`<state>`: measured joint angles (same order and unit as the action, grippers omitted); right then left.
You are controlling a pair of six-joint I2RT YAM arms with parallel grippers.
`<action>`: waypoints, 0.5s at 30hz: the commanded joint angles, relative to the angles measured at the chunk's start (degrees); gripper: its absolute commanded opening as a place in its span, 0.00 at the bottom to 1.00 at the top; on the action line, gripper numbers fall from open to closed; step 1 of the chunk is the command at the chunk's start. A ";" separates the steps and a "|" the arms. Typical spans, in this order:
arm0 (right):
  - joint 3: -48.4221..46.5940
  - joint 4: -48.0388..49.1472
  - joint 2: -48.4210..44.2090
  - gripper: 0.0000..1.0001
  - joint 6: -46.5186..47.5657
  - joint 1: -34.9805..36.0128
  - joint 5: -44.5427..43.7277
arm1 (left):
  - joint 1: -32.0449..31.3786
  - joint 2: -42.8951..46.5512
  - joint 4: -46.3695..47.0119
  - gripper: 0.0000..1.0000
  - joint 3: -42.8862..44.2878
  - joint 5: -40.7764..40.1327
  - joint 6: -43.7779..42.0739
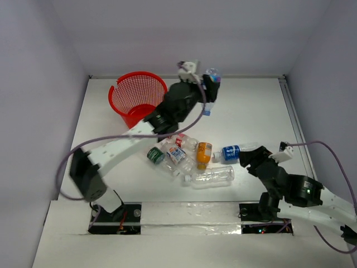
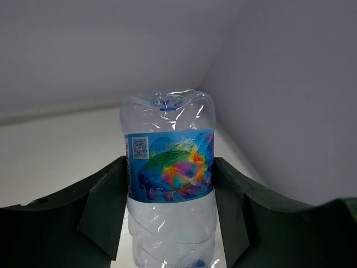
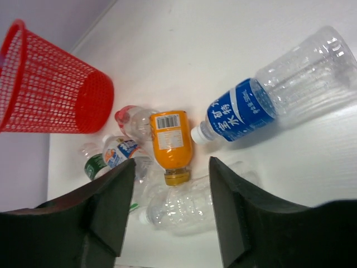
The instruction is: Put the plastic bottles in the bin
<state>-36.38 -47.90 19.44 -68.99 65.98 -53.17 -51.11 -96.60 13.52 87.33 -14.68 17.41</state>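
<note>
My left gripper (image 1: pixel 210 88) is shut on a clear bottle with a rainbow-and-blue label (image 2: pixel 169 167), held up in the air near the back wall, to the right of the red mesh bin (image 1: pixel 138 96). Several bottles lie in a cluster mid-table: an orange bottle (image 1: pixel 204 154), a blue-labelled clear bottle (image 1: pixel 237 151), a large clear bottle (image 1: pixel 211 176), a red-capped one (image 1: pixel 184 140) and a green-labelled one (image 1: pixel 155 155). My right gripper (image 1: pixel 249 162) is open and empty, just right of the cluster, above the large clear bottle (image 3: pixel 189 204).
The bin (image 3: pixel 47 89) stands at the back left near the wall. White walls close in the table on the back, left and right. A purple cable (image 1: pixel 95 142) loops along the left arm.
</note>
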 commanded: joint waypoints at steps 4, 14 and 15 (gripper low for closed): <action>-5.01 -5.72 10.24 0.80 -10.12 -3.65 -0.64 | 0.40 24.74 17.50 0.51 -19.54 -6.32 0.26; -3.00 6.14 17.37 0.99 9.65 -34.46 19.22 | 3.12 48.95 17.77 0.52 -36.52 -14.76 1.84; -2.47 9.02 20.69 1.00 11.06 -37.03 21.07 | 3.12 50.27 17.16 0.52 -38.01 -15.29 1.84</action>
<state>-39.35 -46.78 35.99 -65.25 36.56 -39.75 -48.34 -50.57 28.73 50.94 -27.09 18.33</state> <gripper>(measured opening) 0.994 0.526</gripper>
